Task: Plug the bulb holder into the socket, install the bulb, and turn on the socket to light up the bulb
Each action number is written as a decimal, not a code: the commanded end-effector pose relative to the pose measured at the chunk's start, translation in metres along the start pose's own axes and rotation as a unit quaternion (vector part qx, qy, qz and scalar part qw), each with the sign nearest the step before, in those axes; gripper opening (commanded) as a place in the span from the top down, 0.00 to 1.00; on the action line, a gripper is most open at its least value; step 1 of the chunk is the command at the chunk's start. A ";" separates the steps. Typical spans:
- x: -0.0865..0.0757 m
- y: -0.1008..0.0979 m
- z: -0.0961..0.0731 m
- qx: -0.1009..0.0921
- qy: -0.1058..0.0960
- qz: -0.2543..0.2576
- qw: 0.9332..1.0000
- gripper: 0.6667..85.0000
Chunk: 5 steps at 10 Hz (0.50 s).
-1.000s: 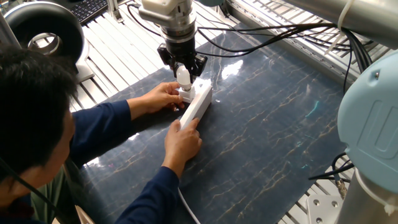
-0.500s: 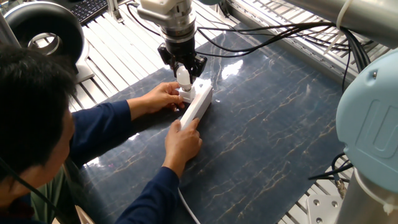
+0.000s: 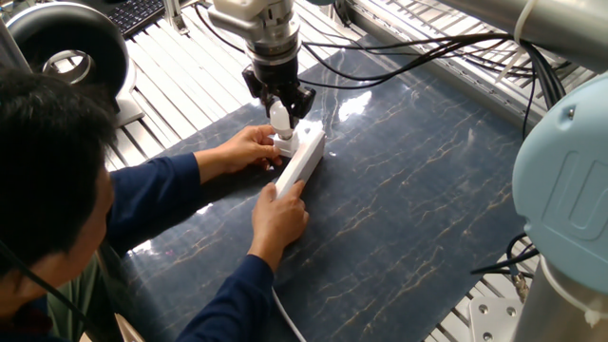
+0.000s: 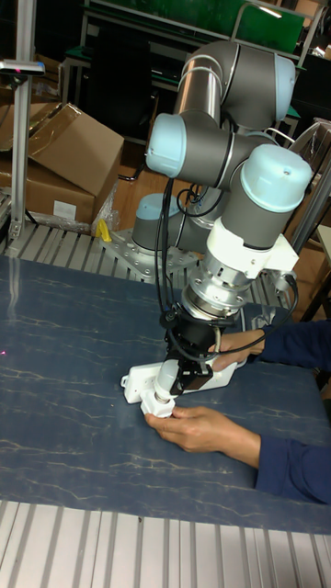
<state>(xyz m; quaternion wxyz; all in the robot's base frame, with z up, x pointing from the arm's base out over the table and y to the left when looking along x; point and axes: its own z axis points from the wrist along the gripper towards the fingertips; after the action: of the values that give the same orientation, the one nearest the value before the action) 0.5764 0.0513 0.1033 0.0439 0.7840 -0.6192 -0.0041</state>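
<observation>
The socket (image 3: pixel 302 158) stands on its long edge on the dark marbled mat (image 3: pixel 418 199), and the bulb holder (image 3: pixel 284 145) sits on its far end, away from the cord. The gripper (image 3: pixel 279 111) stands directly above that end with its fingers closed around the bulb (image 3: pixel 280 118), which is upright over the bulb holder. One hand of the person (image 3: pixel 249 149) rests beside the bulb holder end of the socket, and the other hand (image 3: pixel 279 217) presses the socket's near end.

Site: robotics lab or workshop | Evidence: aluminium-slat bench (image 3: pixel 199 81) under a dark marbled mat (image 3: pixel 408 209); cardboard boxes (image 4: pixel 69 161) by metal racking (image 4: pixel 165 28); loose black cables (image 3: pixel 399 52); keyboard (image 3: pixel 138 14)
</observation>
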 end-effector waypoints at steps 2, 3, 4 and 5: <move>-0.006 0.004 -0.001 -0.007 -0.012 0.049 0.999 0.99; -0.006 0.006 -0.001 -0.011 -0.013 0.061 0.998 0.99; -0.008 0.008 -0.001 -0.013 -0.014 0.074 0.997 0.99; -0.010 0.010 -0.001 -0.016 -0.016 0.088 0.996 0.99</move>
<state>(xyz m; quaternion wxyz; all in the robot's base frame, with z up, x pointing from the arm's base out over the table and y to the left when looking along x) 0.5689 0.0540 0.1036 0.0484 0.7482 -0.6616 -0.0136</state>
